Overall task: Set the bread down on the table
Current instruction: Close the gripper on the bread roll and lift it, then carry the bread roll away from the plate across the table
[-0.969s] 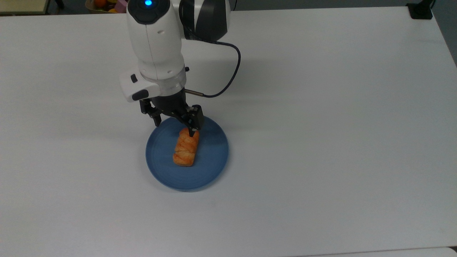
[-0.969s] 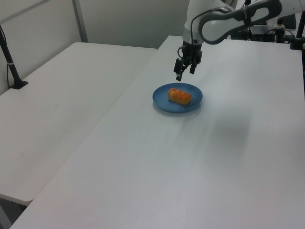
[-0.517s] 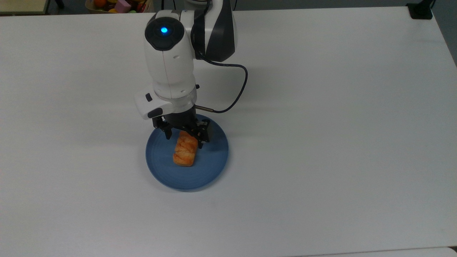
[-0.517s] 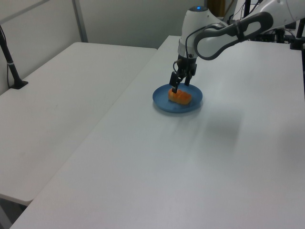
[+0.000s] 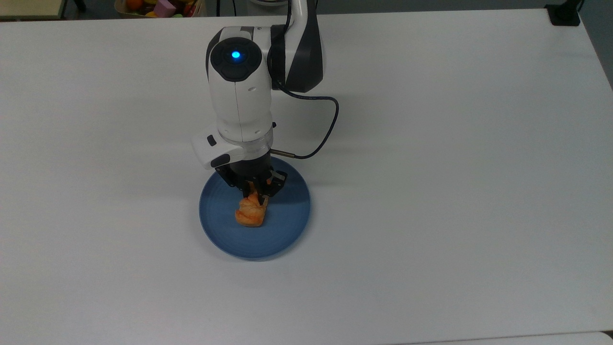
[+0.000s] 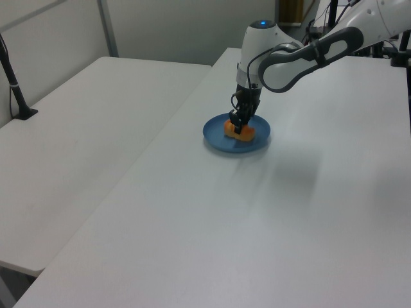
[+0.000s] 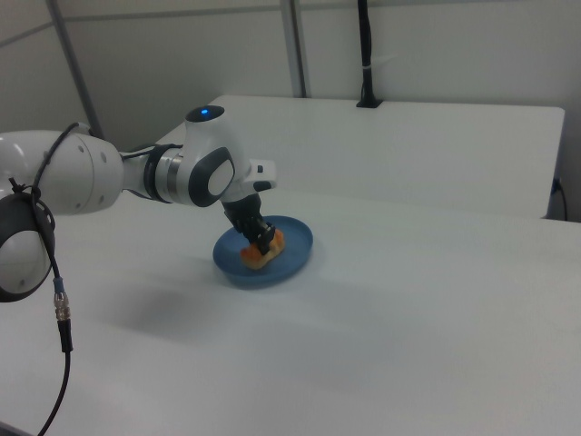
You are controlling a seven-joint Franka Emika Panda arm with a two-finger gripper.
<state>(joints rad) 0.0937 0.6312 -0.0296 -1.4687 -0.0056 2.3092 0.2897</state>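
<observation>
One small oblong bread [image 5: 250,213], golden-orange with a lumpy, glazed crust, was seen on a round blue plate [image 5: 287,225] with fine concentric ridges, set on the smooth matte white table [image 5: 455,191]. The gripper [image 5: 253,196] was lowered onto the loaf's middle, its black fingers drawn in narrowly and clamped on the crust.
</observation>
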